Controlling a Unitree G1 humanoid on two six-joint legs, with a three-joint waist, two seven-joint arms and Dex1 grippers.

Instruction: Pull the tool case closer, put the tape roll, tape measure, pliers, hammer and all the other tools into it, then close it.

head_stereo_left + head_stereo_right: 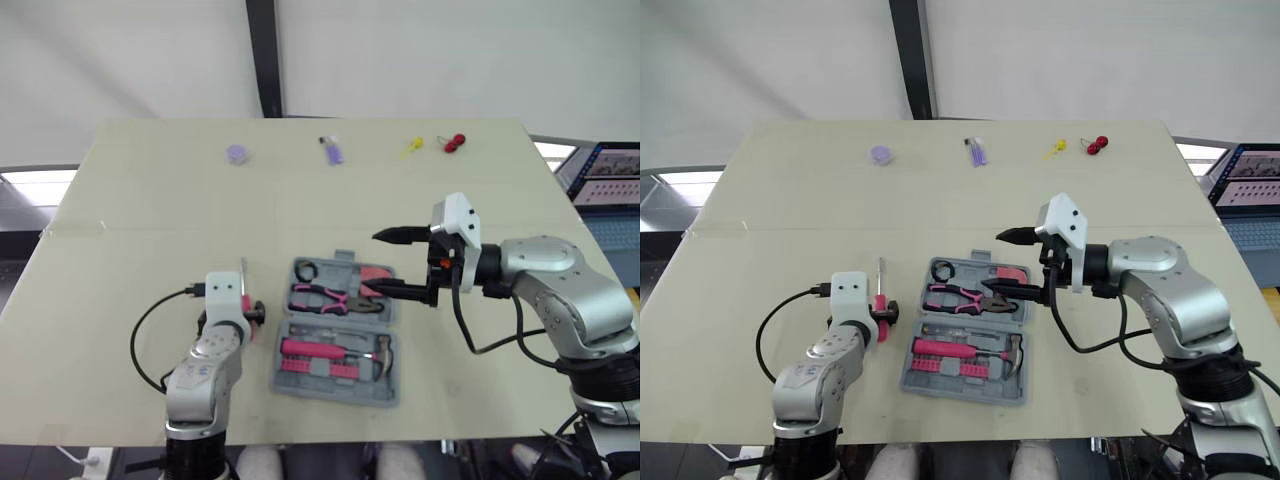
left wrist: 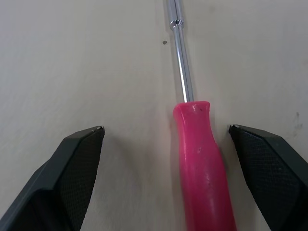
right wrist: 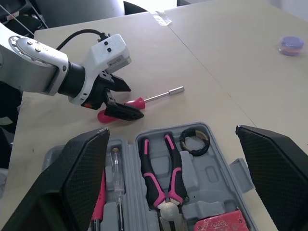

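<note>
- Lying open at the table's near middle, the tool case [image 3: 211, 175] already holds pliers [image 3: 161, 168] and tape roll [image 3: 194, 141].
- Right gripper [image 1: 382, 263]: spread wide, empty, hovering over the case's right side. It should stay clear.
- Left gripper [image 2: 166, 130]: spread wide, straddling the screwdriver [image 2: 197, 144], which lies on the table just left of the case.
- Handle sits nearer one finger. Recommend centring first, then closing on the pink grip, not the shaft.
</note>
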